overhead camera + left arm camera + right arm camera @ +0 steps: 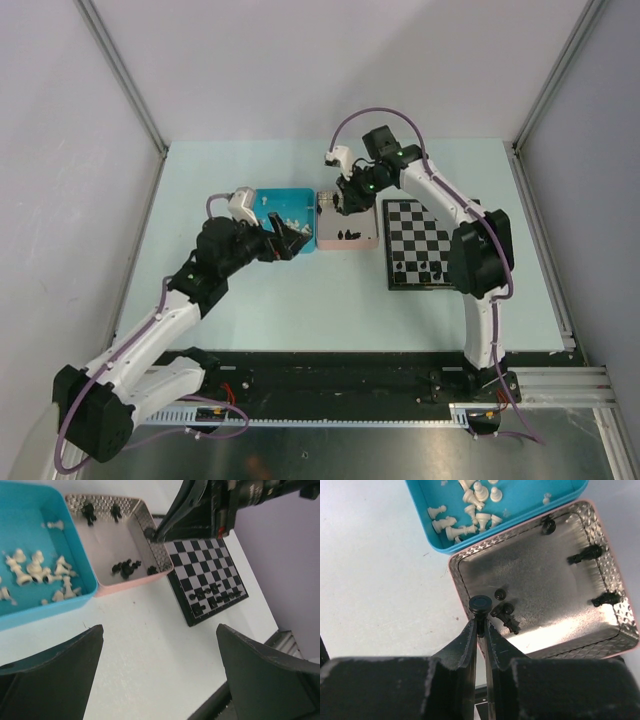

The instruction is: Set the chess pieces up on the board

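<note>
My right gripper (481,624) is shut on a black chess piece (481,603), holding it by the stem with the round base facing the camera. It hangs over the far side of the pink tray (620,641). Several more black pieces (506,613) lie in that tray. The board (418,232) lies to the right, with several black pieces (425,268) standing along its near rows. White pieces (37,570) lie in the blue tray (50,611). My left gripper (160,630) is open over the front right part of the blue tray, holding nothing.
The blue tray (285,200) and pink tray (347,240) sit side by side mid-table, with the board (207,575) just right of the pink one. The right arm (470,250) reaches across the board's far side. Grey walls enclose the table.
</note>
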Robot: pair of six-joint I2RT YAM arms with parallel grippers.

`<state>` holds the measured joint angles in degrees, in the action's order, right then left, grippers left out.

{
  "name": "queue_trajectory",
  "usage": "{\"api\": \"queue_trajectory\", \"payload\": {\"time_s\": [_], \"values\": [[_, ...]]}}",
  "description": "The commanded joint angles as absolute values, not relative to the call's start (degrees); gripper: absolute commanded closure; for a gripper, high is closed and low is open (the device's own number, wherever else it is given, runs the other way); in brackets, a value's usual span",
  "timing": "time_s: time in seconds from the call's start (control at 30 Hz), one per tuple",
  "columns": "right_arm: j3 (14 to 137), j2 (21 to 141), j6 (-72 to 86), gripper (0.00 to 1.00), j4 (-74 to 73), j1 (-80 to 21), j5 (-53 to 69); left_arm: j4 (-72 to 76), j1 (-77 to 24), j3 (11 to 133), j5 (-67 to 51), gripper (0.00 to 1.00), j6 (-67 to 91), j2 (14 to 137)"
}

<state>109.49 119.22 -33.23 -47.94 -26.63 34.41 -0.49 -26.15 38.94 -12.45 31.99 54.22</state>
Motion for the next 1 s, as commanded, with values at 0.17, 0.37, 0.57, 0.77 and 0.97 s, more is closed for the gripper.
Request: {"api": "queue_trajectory", "payload": {"time_s": [0.17, 0.37, 0.57, 0.77, 0.97], "values": [[108.81, 112.77, -37.35, 0.87, -48.51, -29.09, 28.49, 5.8, -25.58, 34.37, -15.38, 0.01, 38.14, 51.24], [107.76, 109.69, -39.72, 0.87, -51.94, -29.97, 23.48, 5.01, -24.7, 33.66, -15.73, 0.01, 36.57, 50.01], [102.14, 101.53, -42.18, 0.87, -55.02, -28.48, 16.01, -2.52, -23.21, 36.9, -17.23, 0.01, 28.84, 48.78], [92.74, 93.0, -46.4, 0.87, -58.79, -21.55, 9.5, -14.47, -23.03, 43.58, -12.93, 0.0, 15.4, 50.01], [83.24, 89.3, -54.03, 0.87, -60.82, -11.09, -2.0, -19.86, -23.03, 44.12, -6.33, 0.0, 7.39, 48.52]]}}
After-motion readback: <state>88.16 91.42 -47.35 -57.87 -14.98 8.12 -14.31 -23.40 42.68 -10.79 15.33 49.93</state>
